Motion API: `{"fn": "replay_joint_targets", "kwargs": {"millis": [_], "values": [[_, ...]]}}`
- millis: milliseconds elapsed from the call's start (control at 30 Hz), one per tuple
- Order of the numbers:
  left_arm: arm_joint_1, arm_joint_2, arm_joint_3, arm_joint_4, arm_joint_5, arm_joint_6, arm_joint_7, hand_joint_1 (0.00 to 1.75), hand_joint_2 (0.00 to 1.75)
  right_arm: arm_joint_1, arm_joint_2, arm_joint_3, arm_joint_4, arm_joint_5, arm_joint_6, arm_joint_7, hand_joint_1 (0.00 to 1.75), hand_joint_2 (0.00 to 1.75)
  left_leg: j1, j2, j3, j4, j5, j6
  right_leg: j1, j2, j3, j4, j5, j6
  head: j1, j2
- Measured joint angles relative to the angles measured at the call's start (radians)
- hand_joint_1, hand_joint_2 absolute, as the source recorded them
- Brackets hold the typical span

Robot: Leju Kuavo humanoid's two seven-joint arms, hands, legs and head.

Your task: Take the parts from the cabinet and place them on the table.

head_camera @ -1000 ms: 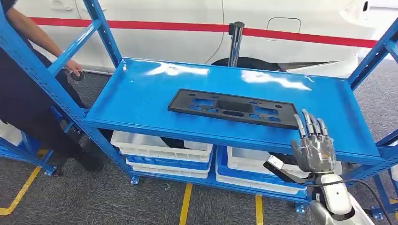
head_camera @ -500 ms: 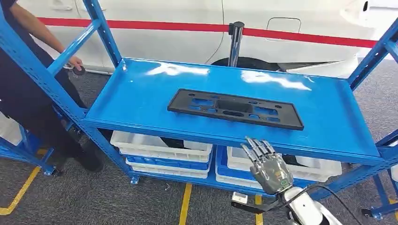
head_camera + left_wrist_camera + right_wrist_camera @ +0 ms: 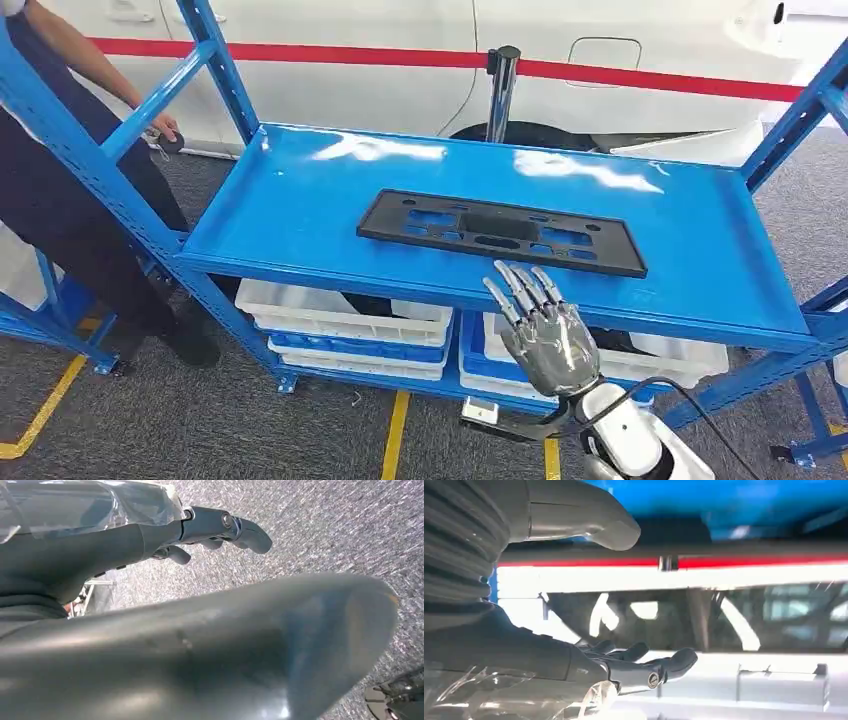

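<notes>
The right hand (image 3: 545,330) is hovering in front of the shelf's front edge, fingers (image 3: 520,290) spread and extended toward twelve o'clock, gripping nothing; in the right wrist view the same hand (image 3: 624,667) is reaching out flat with its thumb (image 3: 584,517) held apart. The left hand (image 3: 215,530) is hanging over grey carpet, its fingers lying loosely extended and holding nothing. Just beyond the right hand's fingertips, at about twelve o'clock, the black plastic part (image 3: 500,232) is lying flat on the blue shelf (image 3: 300,200) of the cabinet, not touching the hand. Below that shelf, white bins (image 3: 345,315) are sitting stacked on the lower level. At about ten o'clock from the part, a person (image 3: 70,190) in dark clothing is standing beside the cabinet's blue upright, holding a small dark object (image 3: 165,140).
</notes>
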Motion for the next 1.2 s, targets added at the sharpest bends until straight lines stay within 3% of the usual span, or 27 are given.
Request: {"fn": "replay_joint_targets", "kwargs": {"millis": [233,400,1033,1200], "values": [[-0.005,-0.005,0.009,0.000,-0.003,0.000,0.007,0.00,0.00,-0.076,0.080,0.034,0.075,0.044,-0.054,0.087,0.00,1.75,0.000,0.000,-0.001,0.000,0.001,-0.001,0.000,0.000,0.000,0.000,0.000,0.000,0.000,0.000],[-0.007,-0.006,0.019,0.000,-0.006,0.000,0.013,0.00,0.00,-0.103,0.117,0.048,0.132,0.052,-0.074,0.097,0.00,1.75,0.000,0.000,-0.001,0.000,0.001,-0.001,0.000,0.000,-0.001,0.000,0.000,0.000,0.000,0.000],[-0.013,-0.014,0.024,0.000,-0.032,-0.013,0.021,0.00,0.00,-0.210,0.193,0.071,0.428,0.041,-0.068,0.173,0.00,1.75,0.000,0.000,-0.001,0.000,0.001,-0.001,0.000,0.000,-0.001,0.000,0.000,0.000,0.000,0.000],[-0.014,-0.017,0.024,0.000,-0.040,-0.014,0.021,0.00,0.00,-0.237,0.210,0.074,0.506,0.035,-0.098,0.200,0.00,1.75,0.000,0.000,0.000,0.000,0.001,-0.001,0.000,0.000,-0.001,0.000,0.000,0.000,0.000,0.000]]}}
